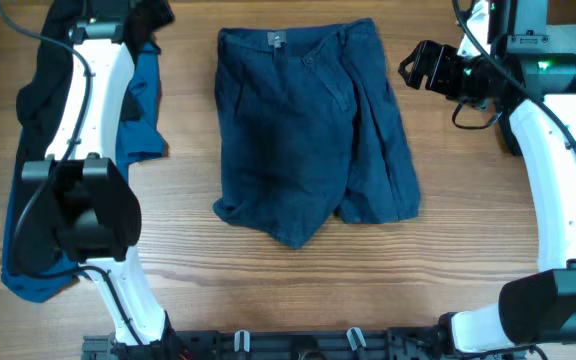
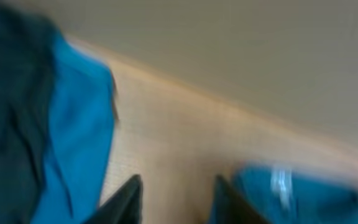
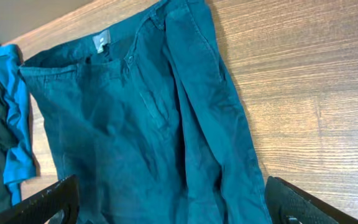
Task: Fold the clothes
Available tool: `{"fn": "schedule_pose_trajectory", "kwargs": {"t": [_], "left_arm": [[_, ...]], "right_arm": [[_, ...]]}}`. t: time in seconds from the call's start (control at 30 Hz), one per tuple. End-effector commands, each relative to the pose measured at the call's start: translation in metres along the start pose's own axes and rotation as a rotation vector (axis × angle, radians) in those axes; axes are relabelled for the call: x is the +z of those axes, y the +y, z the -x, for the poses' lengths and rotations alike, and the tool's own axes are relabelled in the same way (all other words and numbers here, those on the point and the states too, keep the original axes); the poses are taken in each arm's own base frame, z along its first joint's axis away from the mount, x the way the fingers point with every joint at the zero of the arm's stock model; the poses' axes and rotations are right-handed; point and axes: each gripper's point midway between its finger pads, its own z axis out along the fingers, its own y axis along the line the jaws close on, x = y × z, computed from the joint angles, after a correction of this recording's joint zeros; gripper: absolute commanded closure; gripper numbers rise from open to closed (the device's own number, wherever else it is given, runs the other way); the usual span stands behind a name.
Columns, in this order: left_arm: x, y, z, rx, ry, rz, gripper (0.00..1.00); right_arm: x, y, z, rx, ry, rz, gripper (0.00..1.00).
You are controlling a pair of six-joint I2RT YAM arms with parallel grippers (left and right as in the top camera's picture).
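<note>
The left pincer [image 2: 176, 200] hangs with its two dark fingers apart, bare wood between them in its own blurred view, clamped on nothing. Under it and trailing back along its arm lies the heap of waiting clothes [image 1: 38, 100], a black garment [image 1: 43, 85] with a brighter blue garment [image 1: 146, 115] showing from beneath. Well to this pincer's right, and just ahead of the right pincer [image 1: 410, 68], the navy shorts [image 1: 308, 130] are spread flat, waistband [image 1: 298, 40] at the far side and leg hems nearest the arm bases. The right pincer stands wide apart and empty, its fingers framing the shorts from above. The cloth looks light, limp and creased, likely to sag and slide, not hold a line. The sturdier waistband corner nearest the right pincer, or the outer hem below it, seems the surest pinch. The table [image 1: 268, 290] is pale wood, smooth and lightly grained, so fabric should drag easily. Beyond its far edge only a plain grey surface shows, too blurred to name.
</note>
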Motion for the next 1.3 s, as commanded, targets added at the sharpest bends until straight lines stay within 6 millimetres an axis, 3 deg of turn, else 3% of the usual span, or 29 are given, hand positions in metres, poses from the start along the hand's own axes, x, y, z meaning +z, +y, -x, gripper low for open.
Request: {"fn": "schedule_pose_trajectory", "kwargs": {"t": [0.0,0.1,0.27,0.37,0.47,0.6,0.7,0.77,0.9,1.03,1.1,1.13,1.17,1.27], "left_arm": [[-0.033,-0.036,-0.052,0.010,0.244,-0.153,0.31],[-0.070,-0.033,-0.101,0.029,0.450,-0.091,0.28],[-0.147,-0.006,-0.175,0.120,0.770,0.153,0.48],[-0.158,0.004,-0.194,0.134,0.823,0.282,0.49],[-0.155,0.004,-0.226,0.119,0.851,0.328,0.51],[-0.151,-0.008,-0.276,0.095,0.880,0.211,0.48],[-0.146,-0.021,-0.306,0.078,0.876,0.077,0.42],[-0.139,-0.025,-0.321,0.094,0.867,0.040,0.31],[-0.126,-0.028,-0.350,0.145,0.866,0.010,0.27],[-0.118,-0.020,-0.364,0.138,0.861,0.010,0.42],[-0.116,-0.016,-0.364,0.123,0.859,0.018,0.60],[-0.115,-0.016,-0.363,0.120,0.856,0.019,0.74],[-0.114,-0.015,-0.362,0.118,0.852,0.020,0.95],[-0.112,-0.012,-0.352,0.076,0.827,0.024,0.96]], "right_arm": [[0.002,0.004,-0.002,-0.022,0.013,0.016,0.04],[0.002,0.004,-0.003,-0.022,0.016,0.016,0.03],[0.002,0.004,-0.002,-0.023,0.013,0.017,0.02],[0.002,0.004,-0.004,-0.045,0.019,0.015,0.01],[0.002,0.003,-0.006,-0.047,0.027,0.013,0.01],[0.002,0.003,-0.006,-0.075,0.027,0.012,0.00],[0.002,0.004,-0.004,-0.072,0.021,0.015,0.01],[0.002,0.005,-0.005,-0.072,0.023,0.025,0.01],[0.002,0.006,-0.007,-0.070,0.032,0.031,0.00],[0.002,0.006,-0.008,-0.068,0.038,0.030,0.01],[0.002,0.006,-0.008,-0.069,0.038,0.030,0.01],[0.002,0.006,-0.008,-0.069,0.038,0.030,0.00],[0.002,0.006,-0.008,-0.069,0.038,0.030,0.01],[0.002,0.006,-0.008,-0.069,0.038,0.029,0.00]]}}
